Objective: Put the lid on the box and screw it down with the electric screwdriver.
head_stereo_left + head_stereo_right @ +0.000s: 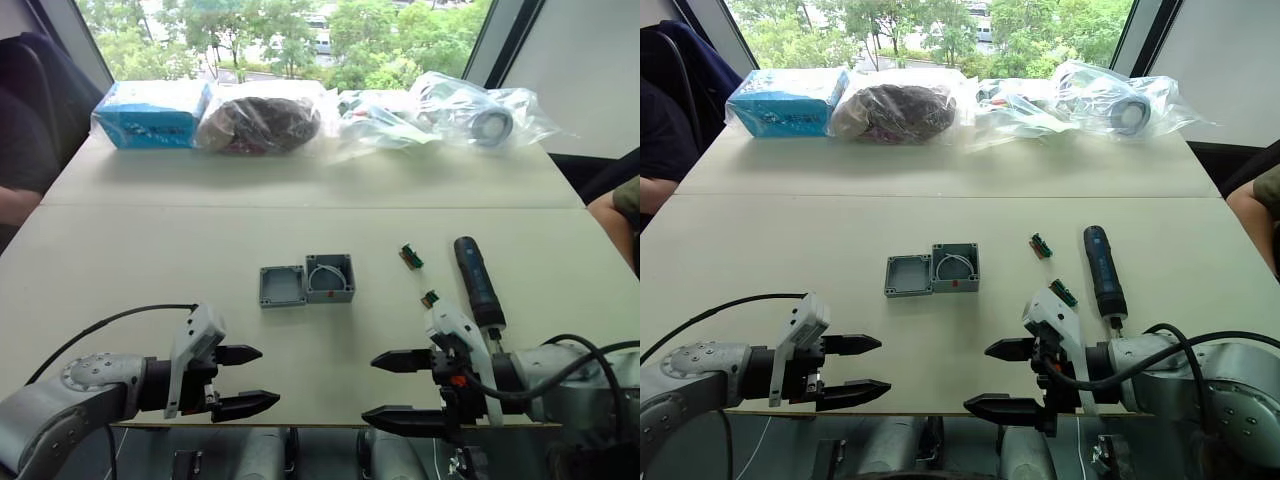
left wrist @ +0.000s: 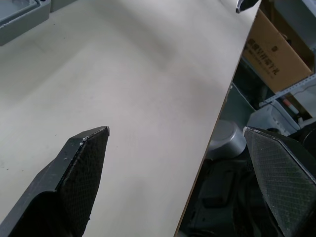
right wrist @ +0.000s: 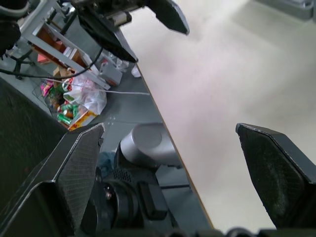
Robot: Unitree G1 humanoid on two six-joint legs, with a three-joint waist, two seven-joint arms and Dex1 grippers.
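A wide strip of bare bench (image 1: 150,260) lies between the near edge and the lid (image 1: 282,286) and box (image 1: 330,278), which touch at mid-bench. Right of them, two green connectors (image 1: 411,257) and the screwdriver (image 1: 478,281) crowd that side. Bagged items (image 1: 262,120) line the far edge.

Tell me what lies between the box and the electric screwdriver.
In the left eye view, two small green connector strips lie between the box and the electric screwdriver; otherwise bare table.
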